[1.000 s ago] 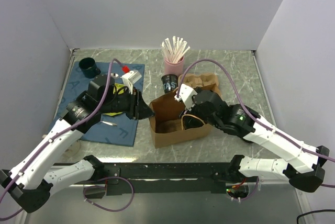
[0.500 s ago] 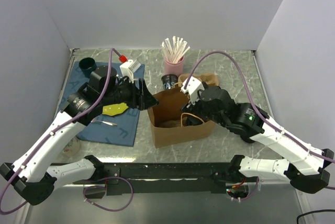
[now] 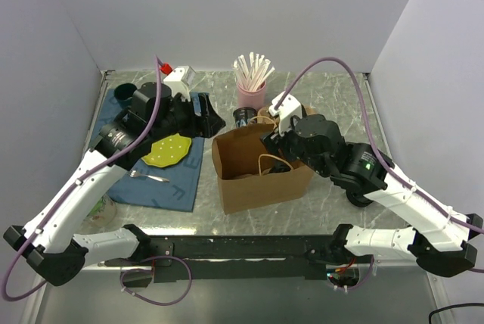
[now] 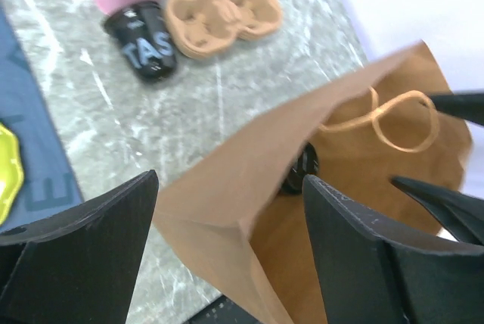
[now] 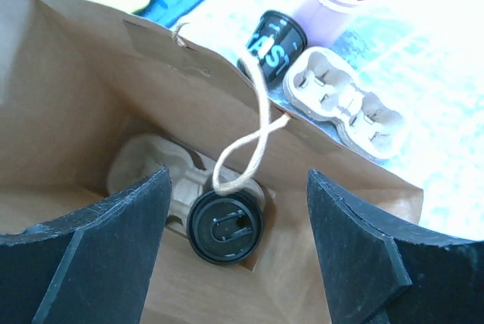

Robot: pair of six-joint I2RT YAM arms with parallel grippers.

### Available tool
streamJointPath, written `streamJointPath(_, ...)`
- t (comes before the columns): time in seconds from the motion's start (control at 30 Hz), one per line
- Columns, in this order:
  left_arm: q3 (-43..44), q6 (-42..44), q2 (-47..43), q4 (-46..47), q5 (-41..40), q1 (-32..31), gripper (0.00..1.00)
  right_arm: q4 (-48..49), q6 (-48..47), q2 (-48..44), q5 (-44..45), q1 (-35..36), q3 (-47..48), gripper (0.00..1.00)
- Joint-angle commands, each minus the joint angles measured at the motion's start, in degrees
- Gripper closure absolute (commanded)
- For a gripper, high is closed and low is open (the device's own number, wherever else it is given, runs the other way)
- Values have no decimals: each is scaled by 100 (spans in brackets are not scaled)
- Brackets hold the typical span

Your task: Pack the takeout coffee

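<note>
The left claw point(image 4: 227, 184) is spread wide and grips nothing, hovering just off the left rim of the brown paper bag point(image 3: 261, 180). The right claw point(image 5: 238, 180) is wide open too and empty, hanging over the bag's mouth, where the twine handle point(image 5: 253, 138) shows between its fingers. Down inside the bag sits the coffee cup point(image 5: 225, 227), black lid up, set in a pulp carrier point(image 5: 144, 165). The bag stands upright mid-worktop point(image 3: 340, 97), and a second carrier point(image 3: 299, 116) lies behind it.

A lidded cup point(image 5: 224, 227) and a carrier point(image 5: 144, 165) lie inside the bag point(image 3: 261, 180); another cup point(image 3: 243, 119) stands behind it.
</note>
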Motion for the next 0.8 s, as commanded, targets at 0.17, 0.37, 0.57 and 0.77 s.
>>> streamJointPath(0.17,421,71,240,298,-831,181,19,123,268,22,298,23,550,26)
streamJointPath(0.37,518,141,503,878,-454,401,22,122,14,-30,824,14,559,30)
streamJointPath(0.57,764,98,925,1212,73,603,27,350,-198,-66,1274,23,770,31)
streamJointPath(0.77,1282,124,1461,1283,92,700,30,474,-242,-101,913,14,1234,31)
